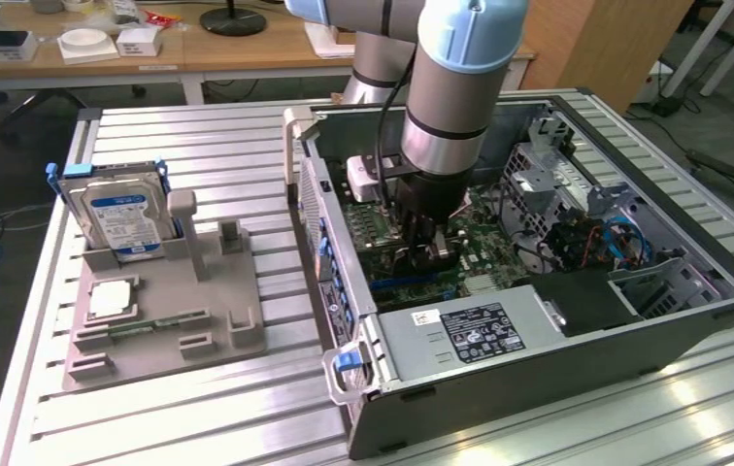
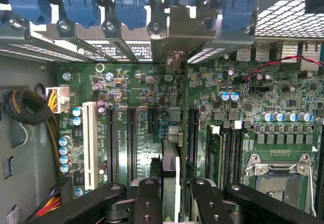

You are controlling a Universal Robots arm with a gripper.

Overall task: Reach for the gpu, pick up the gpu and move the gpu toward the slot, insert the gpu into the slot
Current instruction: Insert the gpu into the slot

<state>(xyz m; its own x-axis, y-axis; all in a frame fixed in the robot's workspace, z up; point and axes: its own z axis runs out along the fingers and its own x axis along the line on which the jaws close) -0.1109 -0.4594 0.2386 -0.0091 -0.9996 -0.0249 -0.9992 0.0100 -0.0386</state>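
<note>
1. The gpu (image 2: 170,183), a thin dark circuit card seen edge-on, stands upright between the black tool (image 2: 171,196) fingers, clamped partly closed on it, over the green motherboard (image 2: 152,102).
2. One silver-blue arm (image 1: 451,87) reaches straight down into the open computer case (image 1: 678,320).
3. One blue-labelled silver hard drive (image 1: 118,216) stands in the grey tray (image 1: 166,330) on the ribbed metal tabletop (image 1: 212,136).

Bright even light (glare on table (image 1: 678,398)).

Beneath black gripper (image 2: 171,196), green motherboard (image 2: 142,89) with white slot (image 2: 89,145) and black slots (image 2: 131,138) nearby; ahead, blue clips (image 2: 130,3); well off beside grey fixture (image 1: 166,311), silver blue-labelled hard drive (image 1: 118,216).
</note>
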